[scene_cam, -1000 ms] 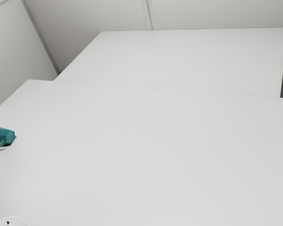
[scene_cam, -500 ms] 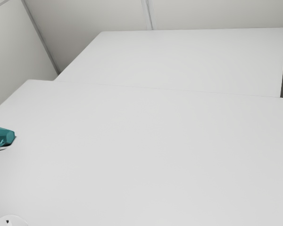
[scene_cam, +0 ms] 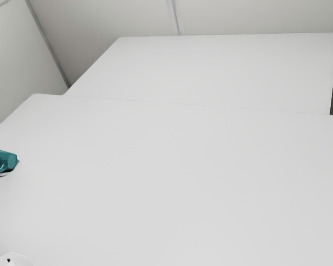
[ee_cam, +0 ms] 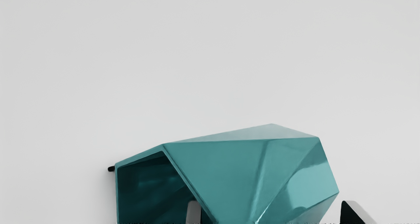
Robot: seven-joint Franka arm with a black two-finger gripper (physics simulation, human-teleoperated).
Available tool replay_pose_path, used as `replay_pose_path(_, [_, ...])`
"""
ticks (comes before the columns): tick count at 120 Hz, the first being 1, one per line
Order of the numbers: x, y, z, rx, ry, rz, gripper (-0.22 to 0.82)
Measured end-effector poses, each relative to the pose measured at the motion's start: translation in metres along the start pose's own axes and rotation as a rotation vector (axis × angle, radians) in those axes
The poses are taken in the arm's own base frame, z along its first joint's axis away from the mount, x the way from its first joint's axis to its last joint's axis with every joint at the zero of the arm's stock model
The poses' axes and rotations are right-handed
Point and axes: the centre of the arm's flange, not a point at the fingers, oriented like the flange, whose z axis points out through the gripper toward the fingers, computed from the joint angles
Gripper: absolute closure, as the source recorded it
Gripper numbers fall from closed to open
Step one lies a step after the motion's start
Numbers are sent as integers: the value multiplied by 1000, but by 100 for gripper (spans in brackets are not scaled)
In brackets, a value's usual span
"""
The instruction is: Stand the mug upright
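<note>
- One mug [ee_cam: 242, 174], teal and faceted, found lying on its side on the table [scene_cam: 172, 188]; mouth faces sideways. Not upright as observed.
- Gripper [ee_cam: 273, 212] noted at the mug, fingers spread. One finger [ee_cam: 193, 213] stands at the mouth, overlapping the dark hollow; the other finger [ee_cam: 357, 212] stands just beyond the base [ee_cam: 328, 181], with a visible gap. No pinch on both sides is shown.
- Hazard, uneven contact: should the fingers close from here, the mouth-side one may meet the rim [ee_cam: 187, 181] first and push the mug along the table. Cause: the gap at the base end.
- Hazard, poor bite: slanted facets beside the base offer no square face, and the glossy surface may be slick. Likely result: the mug twists or squirts out between the fingers.
- Hazard, depth: whether the mouth-side finger sits inside the hollow or above it cannot be determined. A wrong height could leave it pressing down on the wall.
- Hazard, turning: if lifted too little while being righted, the mug's lower edge could catch the table; released off level, it could topple again.
- Small black nub [ee_cam: 111, 168] beside the mug's mouth: identity undetermined. If part of a handle, it may obstruct rotation.
</note>
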Motion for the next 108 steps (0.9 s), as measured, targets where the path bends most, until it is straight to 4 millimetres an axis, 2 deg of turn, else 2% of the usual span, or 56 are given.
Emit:
replay_pose_path(17, [-4,-2,0,-11,10,0,37])
replay_pose_path(42, [2,1,4,-30,22,19,52])
replay_pose_path(56, [8,8,-1,-37,26,34,58])
replay_pose_path(70, [8,16,-15,-49,35,41,67])
replay_pose_path(96, [14,25,-17,-80,35,59,75])
replay_pose_path(108, [20,33,-25,-70,36,73,77])
